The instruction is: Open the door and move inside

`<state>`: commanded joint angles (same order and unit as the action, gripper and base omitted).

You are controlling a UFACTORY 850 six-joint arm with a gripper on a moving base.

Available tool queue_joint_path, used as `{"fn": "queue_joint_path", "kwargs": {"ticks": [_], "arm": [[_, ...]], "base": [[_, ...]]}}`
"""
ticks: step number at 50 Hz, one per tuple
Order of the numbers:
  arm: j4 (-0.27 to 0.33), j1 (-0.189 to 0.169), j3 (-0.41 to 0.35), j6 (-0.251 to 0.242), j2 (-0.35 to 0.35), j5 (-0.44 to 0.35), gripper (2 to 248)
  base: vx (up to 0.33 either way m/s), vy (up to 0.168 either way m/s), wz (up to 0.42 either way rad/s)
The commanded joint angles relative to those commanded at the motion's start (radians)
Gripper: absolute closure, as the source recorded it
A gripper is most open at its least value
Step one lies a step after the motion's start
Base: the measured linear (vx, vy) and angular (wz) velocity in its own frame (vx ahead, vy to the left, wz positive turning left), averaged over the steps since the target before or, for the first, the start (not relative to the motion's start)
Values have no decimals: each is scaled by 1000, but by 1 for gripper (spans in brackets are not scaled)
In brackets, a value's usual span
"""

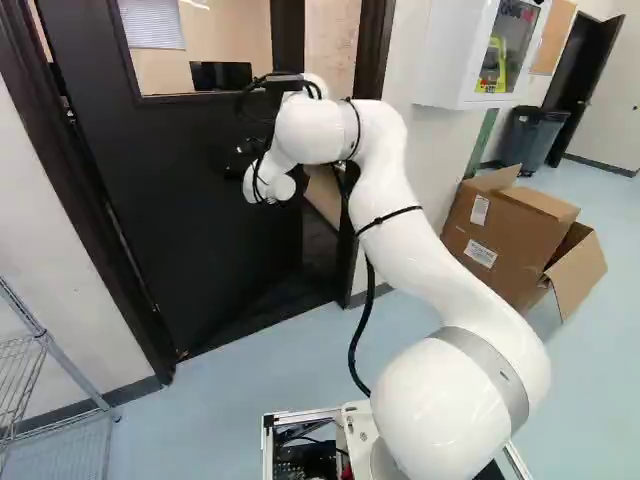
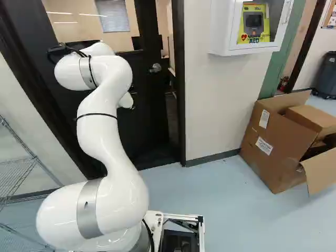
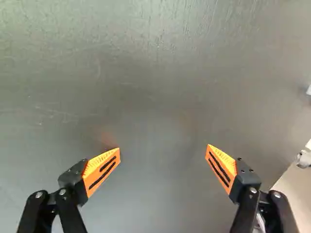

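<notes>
Pale blue floor (image 1: 220,410) leads to the dark door (image 3: 155,73), just ahead of the gripper (image 3: 163,148), whose fingers stand wide and empty; it is ajar, so opening it further and driving inside seem left

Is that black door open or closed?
Open, but only partway: a gap shows between the door and its frame on the knob side, with the room beyond visible.
</notes>
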<state>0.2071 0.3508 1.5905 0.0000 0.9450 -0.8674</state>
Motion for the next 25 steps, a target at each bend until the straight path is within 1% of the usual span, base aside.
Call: {"fn": "queue_joint_path", "kwargs": {"ticks": [6,14,19,25], "arm": [[0,3,24,0,17,0,3],[0,5,32,0,22,0,3],[0,6,20,0,14,0,3],[0,9,-15,0,-10,0,3]], "base": [[0,0,0],[0,0,0],[0,0,0],[0,0,0]]}}
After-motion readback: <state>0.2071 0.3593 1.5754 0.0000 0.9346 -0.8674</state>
